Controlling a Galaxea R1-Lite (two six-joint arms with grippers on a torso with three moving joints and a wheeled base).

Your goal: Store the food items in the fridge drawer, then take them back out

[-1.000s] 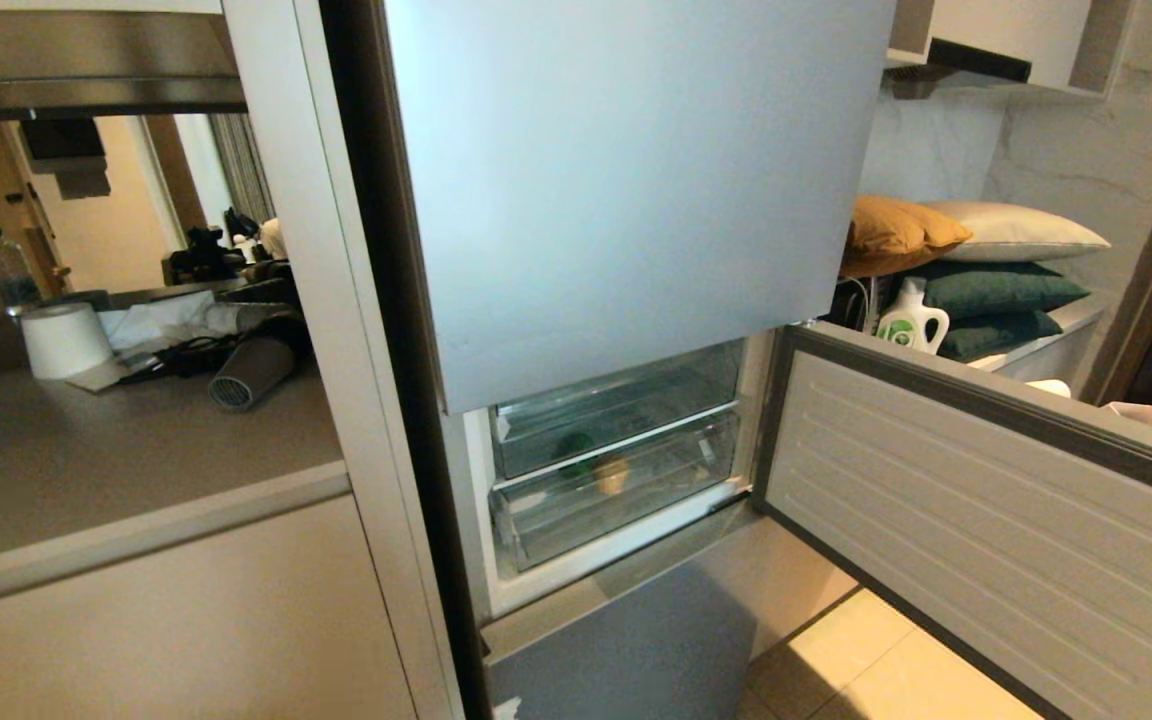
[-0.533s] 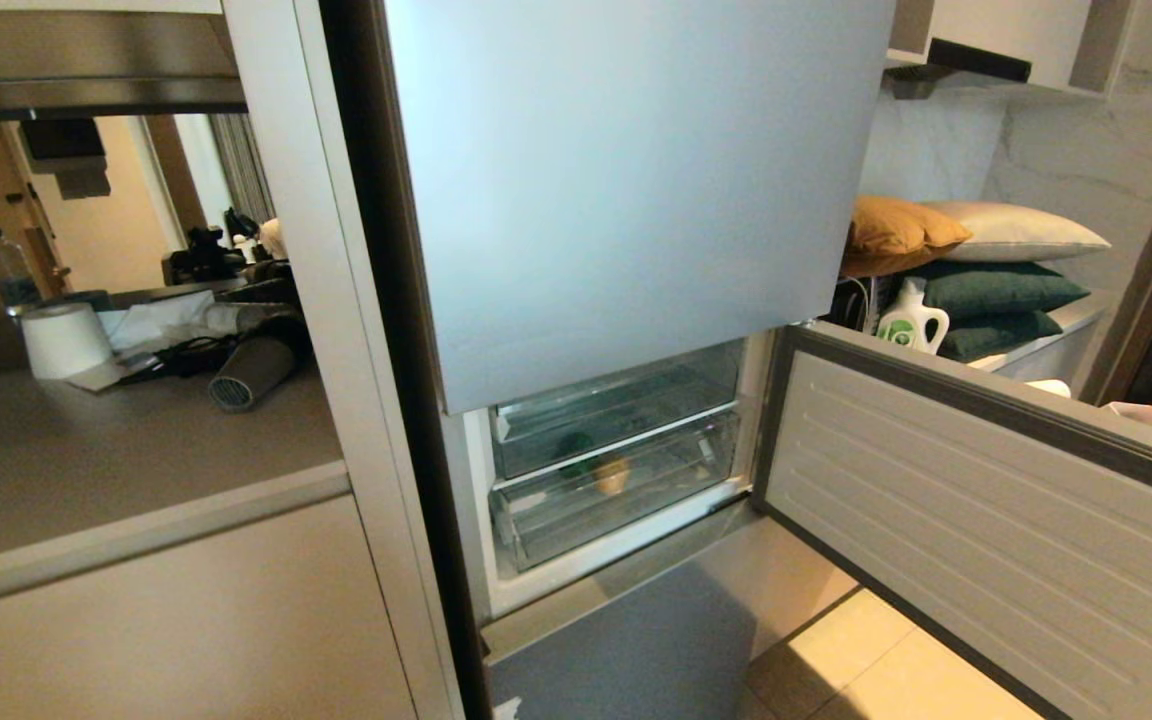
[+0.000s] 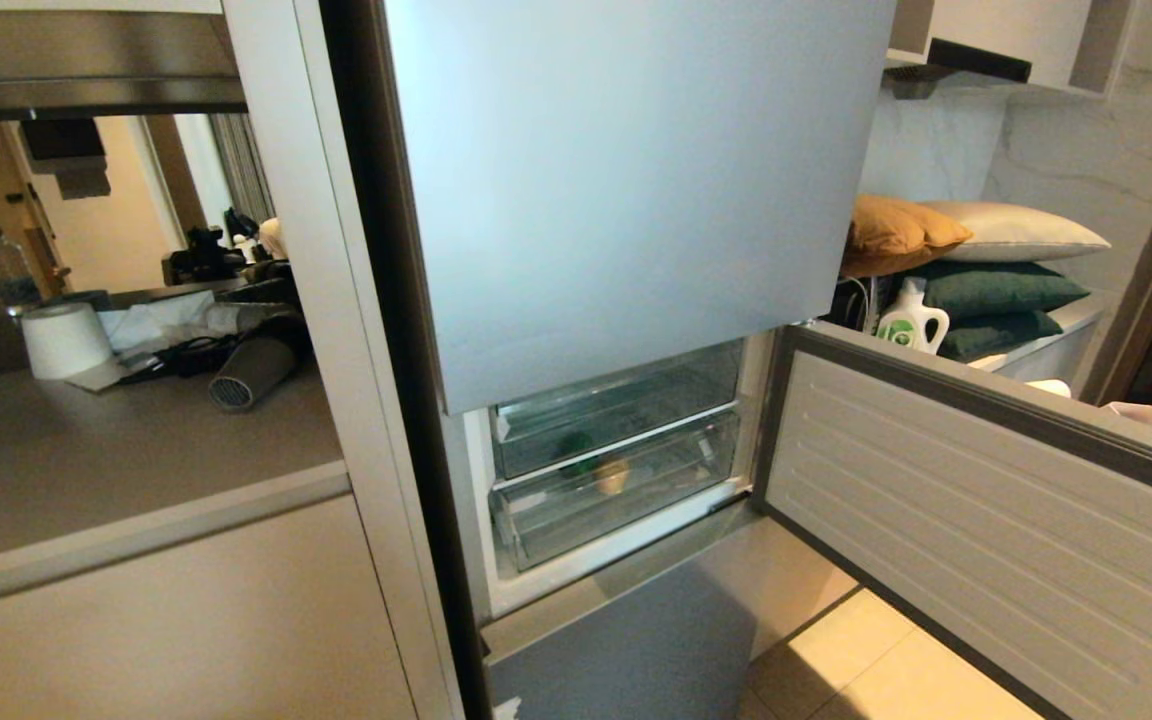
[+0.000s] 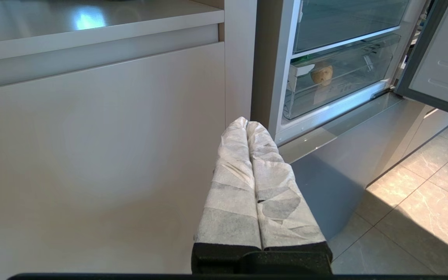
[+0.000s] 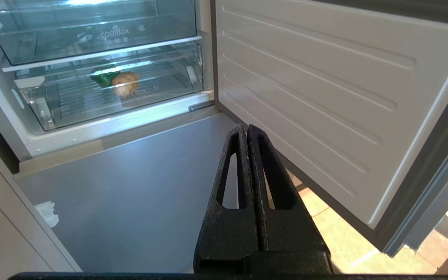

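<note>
The left claw [image 4: 247, 123] has two long fingers [image 4: 231, 186] wrapped in crinkled white-grey fabric tape on a black base. The right claw [image 5: 246, 127] is bare, rough black, each tapered finger [image 5: 270, 182] pierced by a long slot.

Fridge drawer [image 5: 72, 105]: clear glossy plastic, ribbed base. Upper door panel [image 3: 626, 180]: matt silver-blue, smooth. Open door [image 5: 305, 89] lining: smooth ribbed white plastic. Left gripper [image 4: 247, 123]: wrapped in crinkled white cloth-like tape. Right gripper [image 5: 246, 127]: rough black plastic.
</note>
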